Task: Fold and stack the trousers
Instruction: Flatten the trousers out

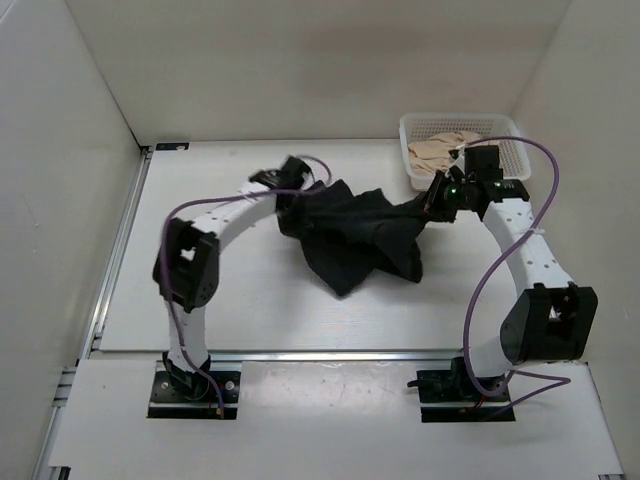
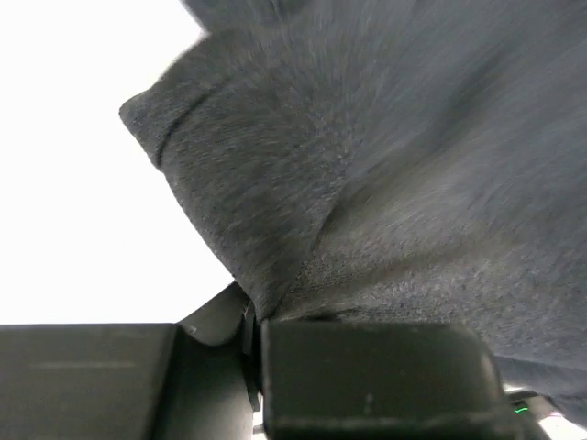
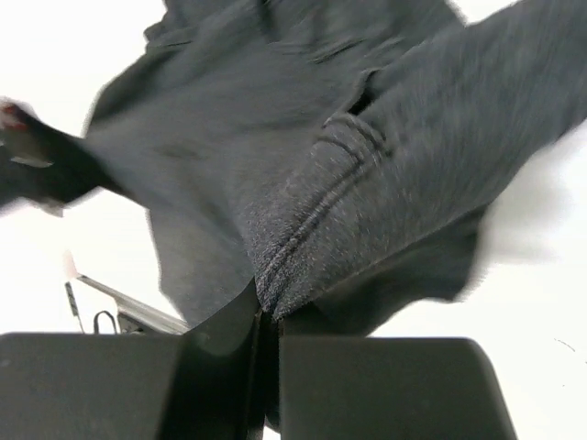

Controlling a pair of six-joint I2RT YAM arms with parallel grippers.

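Observation:
The black trousers (image 1: 350, 235) hang bunched between my two grippers above the middle of the table, with folds drooping toward the near side. My left gripper (image 1: 290, 190) is shut on the left end of the cloth; in the left wrist view the dark fabric (image 2: 385, 183) runs into the closed jaws. My right gripper (image 1: 432, 205) is shut on the right end; in the right wrist view a seamed edge of the trousers (image 3: 312, 211) is pinched between the jaws.
A white basket (image 1: 415, 130) with beige cloth garments (image 1: 440, 150) stands at the back right, just behind my right wrist. White walls enclose the table on the left, back and right. A metal rail (image 1: 115, 250) runs along the left edge.

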